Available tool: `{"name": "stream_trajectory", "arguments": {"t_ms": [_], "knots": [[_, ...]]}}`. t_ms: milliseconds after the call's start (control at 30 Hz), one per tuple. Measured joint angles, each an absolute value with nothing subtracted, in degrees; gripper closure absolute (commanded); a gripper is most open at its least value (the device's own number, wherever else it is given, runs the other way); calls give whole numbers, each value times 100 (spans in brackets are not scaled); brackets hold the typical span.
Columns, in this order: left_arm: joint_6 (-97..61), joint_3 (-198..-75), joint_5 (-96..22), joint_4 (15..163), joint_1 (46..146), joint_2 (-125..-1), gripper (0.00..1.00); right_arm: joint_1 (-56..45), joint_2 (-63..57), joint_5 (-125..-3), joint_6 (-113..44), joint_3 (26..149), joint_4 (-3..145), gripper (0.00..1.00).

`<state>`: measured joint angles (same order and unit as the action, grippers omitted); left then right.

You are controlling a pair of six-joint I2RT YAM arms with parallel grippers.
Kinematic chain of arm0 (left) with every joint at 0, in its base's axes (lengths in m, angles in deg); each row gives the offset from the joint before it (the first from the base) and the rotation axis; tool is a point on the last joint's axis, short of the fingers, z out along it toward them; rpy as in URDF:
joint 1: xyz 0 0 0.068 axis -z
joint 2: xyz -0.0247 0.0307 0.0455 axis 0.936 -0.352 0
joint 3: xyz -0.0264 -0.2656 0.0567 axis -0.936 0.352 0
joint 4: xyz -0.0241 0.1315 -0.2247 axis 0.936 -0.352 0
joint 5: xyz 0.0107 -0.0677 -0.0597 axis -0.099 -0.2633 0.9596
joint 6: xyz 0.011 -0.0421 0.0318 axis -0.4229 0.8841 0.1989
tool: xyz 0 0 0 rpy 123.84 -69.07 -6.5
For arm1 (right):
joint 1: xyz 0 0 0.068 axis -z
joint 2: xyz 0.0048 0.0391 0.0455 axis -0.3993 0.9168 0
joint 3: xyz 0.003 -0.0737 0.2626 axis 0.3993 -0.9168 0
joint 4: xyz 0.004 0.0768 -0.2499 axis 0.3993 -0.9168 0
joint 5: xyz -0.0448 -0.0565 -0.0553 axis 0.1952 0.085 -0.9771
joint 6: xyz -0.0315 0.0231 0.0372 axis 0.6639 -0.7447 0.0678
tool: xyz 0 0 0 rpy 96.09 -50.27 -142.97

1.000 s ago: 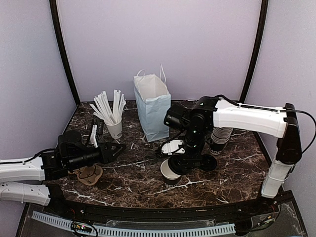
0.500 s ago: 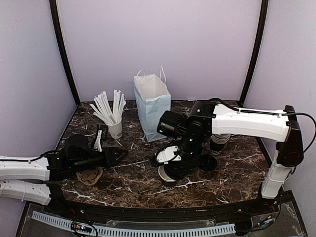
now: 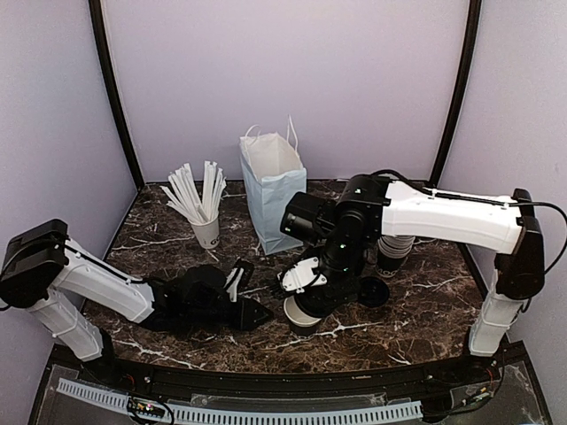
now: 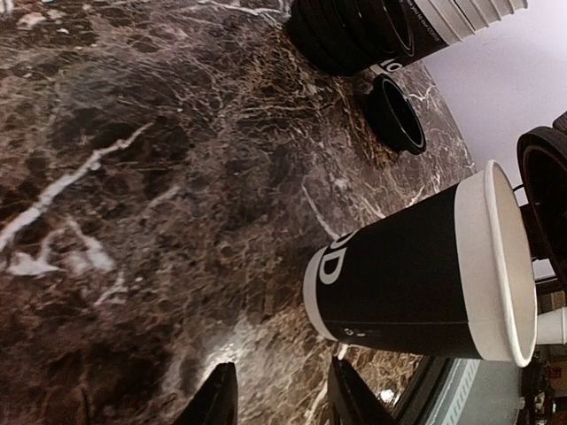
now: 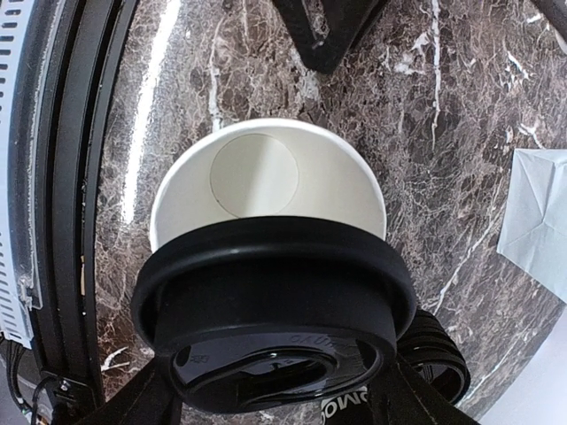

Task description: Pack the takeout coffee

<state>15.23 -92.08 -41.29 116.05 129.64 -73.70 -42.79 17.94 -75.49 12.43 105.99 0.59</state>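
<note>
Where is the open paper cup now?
In the top view the cup stands near the front of the table, under the lid in the right gripper; the left gripper is close on its left.

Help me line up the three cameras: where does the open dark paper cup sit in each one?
Top external: open cup near bottom centre, at the table's front.
Left wrist: cup lower right, sideways in the picture, white rim rightward.
Right wrist: cup centre, white inside showing, partly covered by the held lid.
Shared landmark: the loose lid on the marble beside the cup, seen in the top and left wrist views.
</note>
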Motion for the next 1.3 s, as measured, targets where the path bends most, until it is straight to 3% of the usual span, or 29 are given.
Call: {"name": "stream_trajectory", "arguments": {"t_ms": [467, 1300], "knots": [[1831, -10234, -3346, 12997, 13178, -9088, 66, -4281, 1794, -7554, 1490, 10546, -166, 39], [1619, -9956, -3847, 12656, 13191, -8491, 65, -4312, 1791, -7809, 1532, 10323, -288, 34]]}}
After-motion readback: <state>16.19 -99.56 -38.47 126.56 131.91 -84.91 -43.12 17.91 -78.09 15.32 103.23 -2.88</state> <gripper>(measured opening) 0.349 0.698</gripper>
